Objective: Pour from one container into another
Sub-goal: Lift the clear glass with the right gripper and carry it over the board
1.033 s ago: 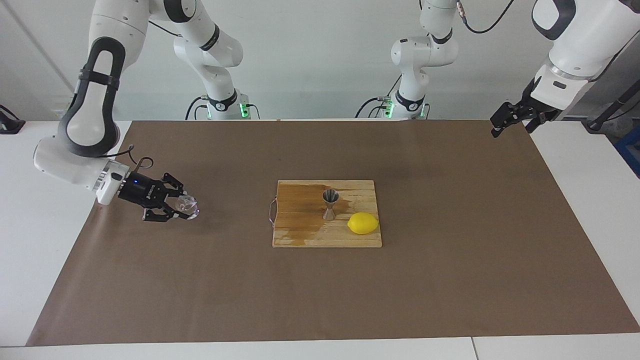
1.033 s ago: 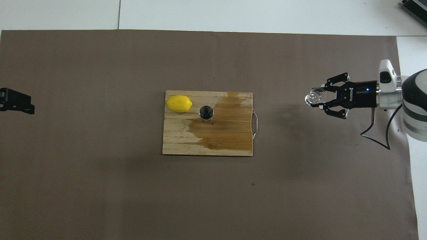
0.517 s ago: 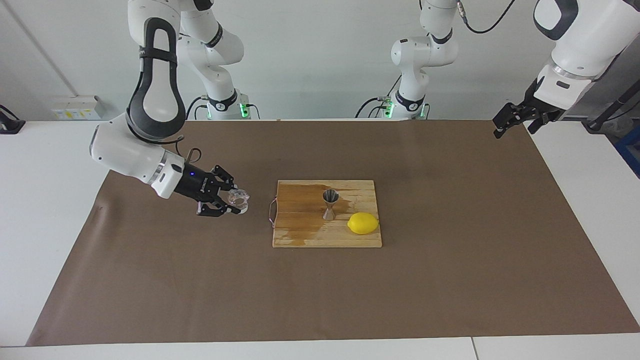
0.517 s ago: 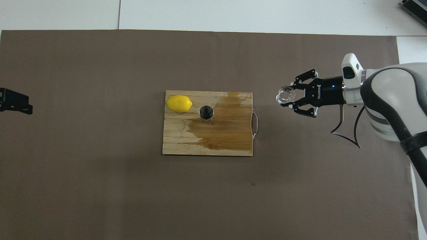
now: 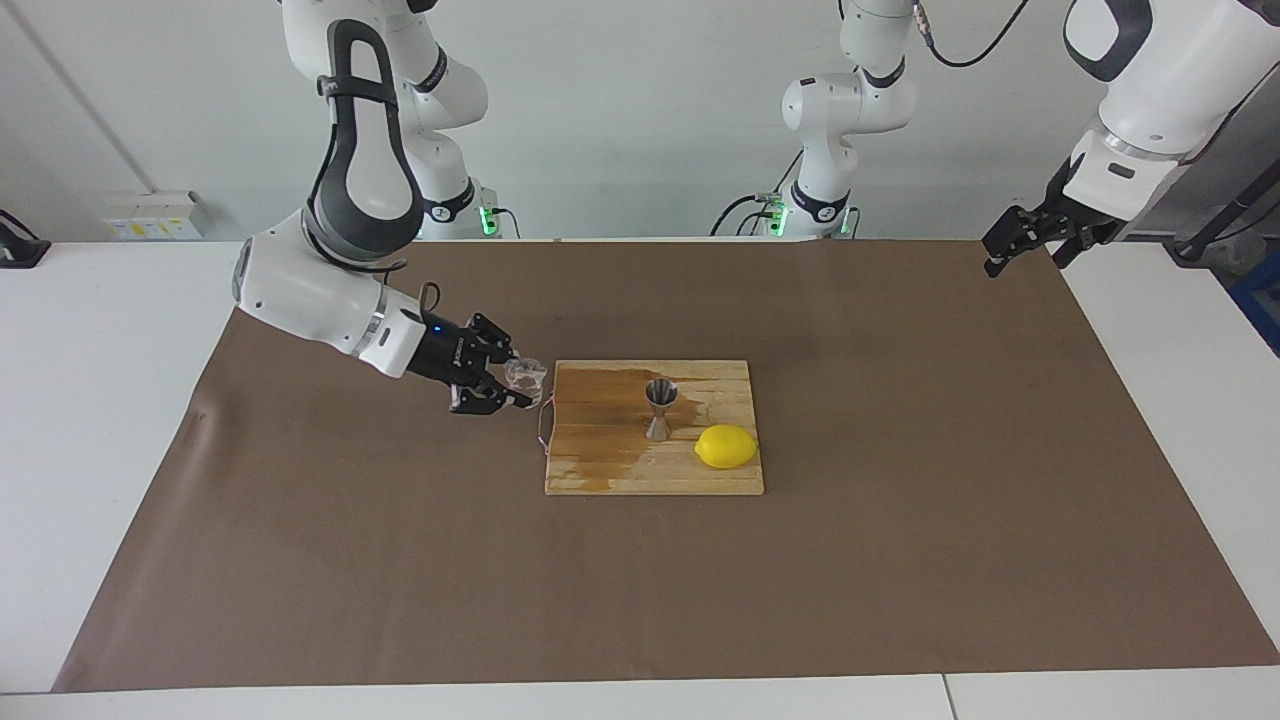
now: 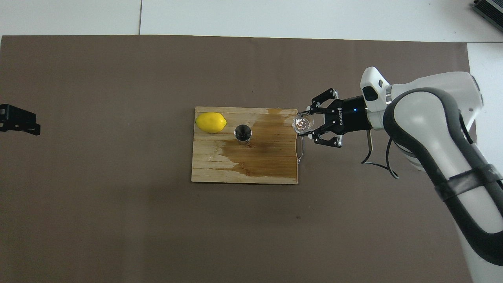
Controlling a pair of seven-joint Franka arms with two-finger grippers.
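Holding the glass cup (image 5: 524, 376) (image 6: 302, 123) between its closed jaws, the right gripper (image 5: 505, 385) (image 6: 310, 126) is hanging just over the handle end of the cutting board (image 5: 600, 470) (image 6: 243, 173), at the edge toward the right arm's end of the counter (image 5: 400, 560) (image 6: 118, 196). The cup is sitting up in the air, clear of the board. The jigger (image 5: 659, 408) (image 6: 243, 133) is standing upright on the board, apart from the cup, with the lemon (image 5: 726, 446) (image 6: 211, 122) lying just beside it toward the left arm's end. A dark wet patch (image 5: 600, 420) (image 6: 267, 153) is spreading over the board around the jigger. The left gripper (image 5: 1010, 245) (image 6: 17, 122) is waiting in the air over the brown mat's edge at its own end of the counter, well apart from the board, its jaws standing wide and holding nothing.
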